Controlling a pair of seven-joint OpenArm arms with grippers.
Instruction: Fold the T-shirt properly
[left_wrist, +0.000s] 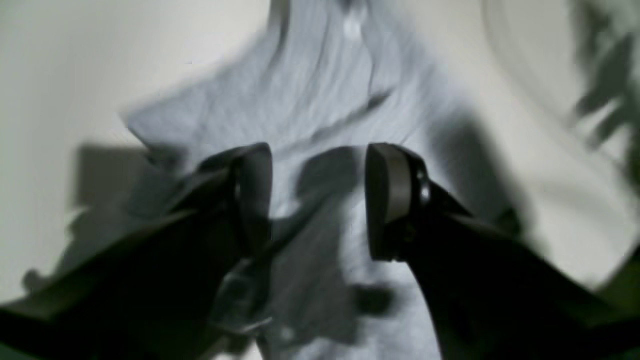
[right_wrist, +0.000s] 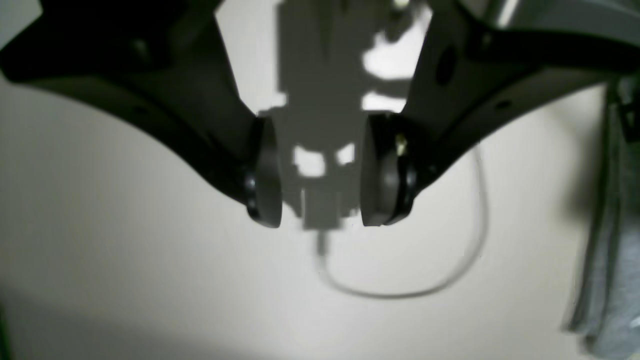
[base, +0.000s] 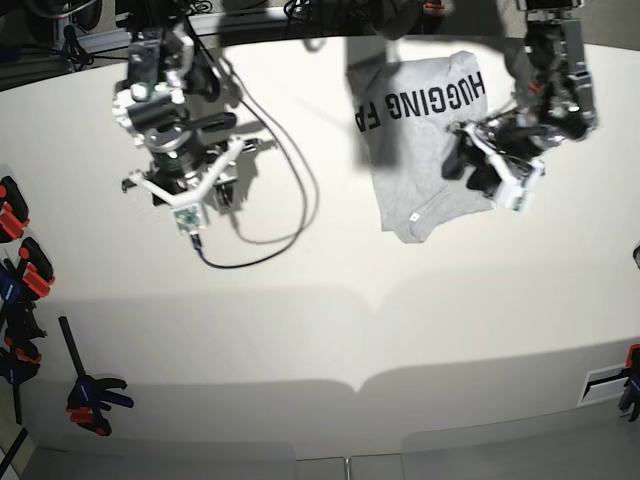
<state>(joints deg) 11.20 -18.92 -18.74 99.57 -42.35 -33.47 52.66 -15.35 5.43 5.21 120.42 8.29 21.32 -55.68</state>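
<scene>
The grey T-shirt (base: 420, 150) lies on the white table at the far right of centre, its black lettering facing up along the far end. In the base view my left gripper (base: 478, 168) hangs over the shirt's right edge. The left wrist view shows that left gripper (left_wrist: 320, 200) open above wrinkled grey T-shirt (left_wrist: 325, 100) cloth, with nothing between the fingers. My right gripper (base: 190, 185) is far off at the left. In its wrist view the right gripper (right_wrist: 322, 175) stands open over bare table. The T-shirt (right_wrist: 610, 260) shows only at that view's right edge.
A black cable (base: 290, 190) loops over the table beside the right arm; its shadow curves below the right fingers. Orange-and-black clamps (base: 20, 250) and another clamp (base: 95, 395) sit along the left edge. The table's front edge (base: 350, 460) runs along the bottom.
</scene>
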